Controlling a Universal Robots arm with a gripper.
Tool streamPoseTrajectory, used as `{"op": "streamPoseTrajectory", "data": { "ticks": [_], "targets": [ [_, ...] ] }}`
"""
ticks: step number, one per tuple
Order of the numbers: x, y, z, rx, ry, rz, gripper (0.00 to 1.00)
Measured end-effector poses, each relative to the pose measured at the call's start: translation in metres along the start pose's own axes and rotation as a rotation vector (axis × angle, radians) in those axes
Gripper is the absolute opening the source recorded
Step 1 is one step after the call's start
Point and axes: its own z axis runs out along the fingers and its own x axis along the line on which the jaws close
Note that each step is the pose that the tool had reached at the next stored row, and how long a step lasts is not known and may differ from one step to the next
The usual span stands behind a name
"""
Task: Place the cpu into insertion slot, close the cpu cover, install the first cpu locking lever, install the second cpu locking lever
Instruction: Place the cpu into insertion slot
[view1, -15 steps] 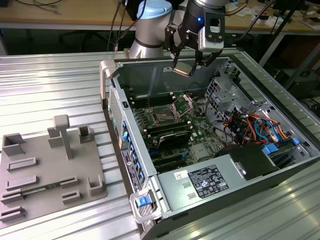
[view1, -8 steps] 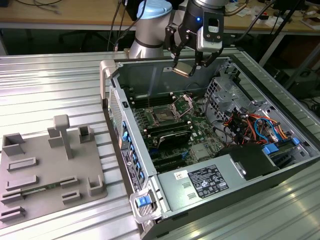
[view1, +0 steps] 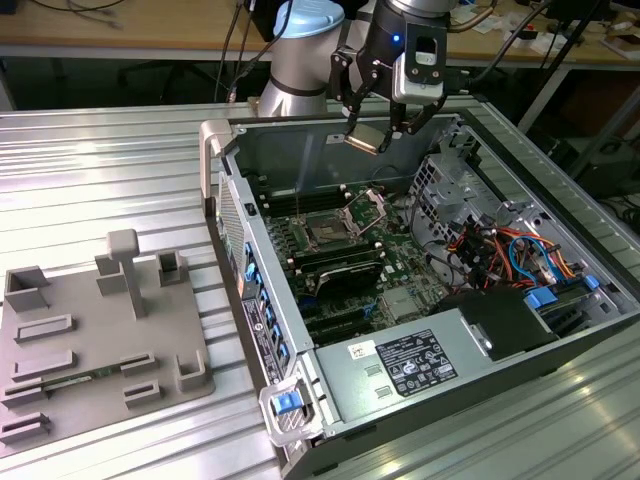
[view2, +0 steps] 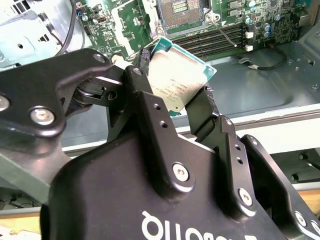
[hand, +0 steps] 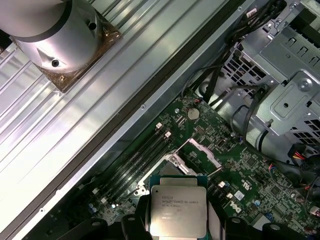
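End effector (view1: 371, 136): we see its fingers pinching the cpu (view1: 366, 139) by two opposite edges.
Cpu: held tilted in the air above the motherboard, inside the open computer case (view1: 258, 300).
Insertion slot (view1: 327, 232): we find it bare, dark centre exposed, well below the cpu.
Cpu cover (view1: 366, 208): swung up beside the insertion slot.
Worktop (view1: 110, 170): ribbed metal, carrying the computer case.

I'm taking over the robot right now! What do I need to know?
Gripper: shut on the cpu, held in the air above the open case.
Slot: looks empty, on the board below; cover stands raised.
Done: cpu is in the gripper.
Left: seat the cpu, shut the cover, lock both levers.
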Motion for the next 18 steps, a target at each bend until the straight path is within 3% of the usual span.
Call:
{"op": "streamPoseTrajectory", "data": {
  "ticks": [9, 13, 18],
  "targets": [
    [0.0000, 0.0000, 0.0000, 0.0000, -0.0001, 0.001, 0.55],
    [0.0000, 0.0000, 0.0000, -0.0008, -0.0042, 0.046, 0.55],
    [0.0000, 0.0000, 0.0000, -0.0013, -0.0065, 0.071, 0.55]
  ]
}}
